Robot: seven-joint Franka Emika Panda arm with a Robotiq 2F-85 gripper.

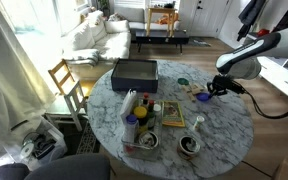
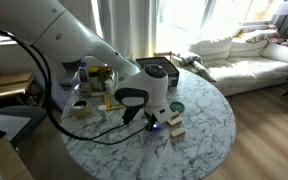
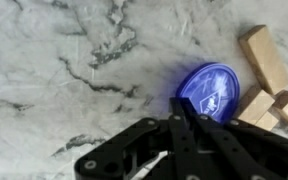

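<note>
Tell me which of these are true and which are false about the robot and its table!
1. The gripper is nearly shut. True.
2. The table is square and wooden. False: it is round with a marble pattern.
3. A blue disc lies beside the wooden blocks. True.
4. The gripper holds a wooden block. False: the blocks lie on the table, and the blue disc shows between the nearly closed fingers.
5. A black box sits on the table. True.

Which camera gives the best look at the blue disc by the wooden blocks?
Wrist view: the blue disc shows close up, its pale print visible. In both exterior views it is a tiny blue patch beneath the gripper.
</note>
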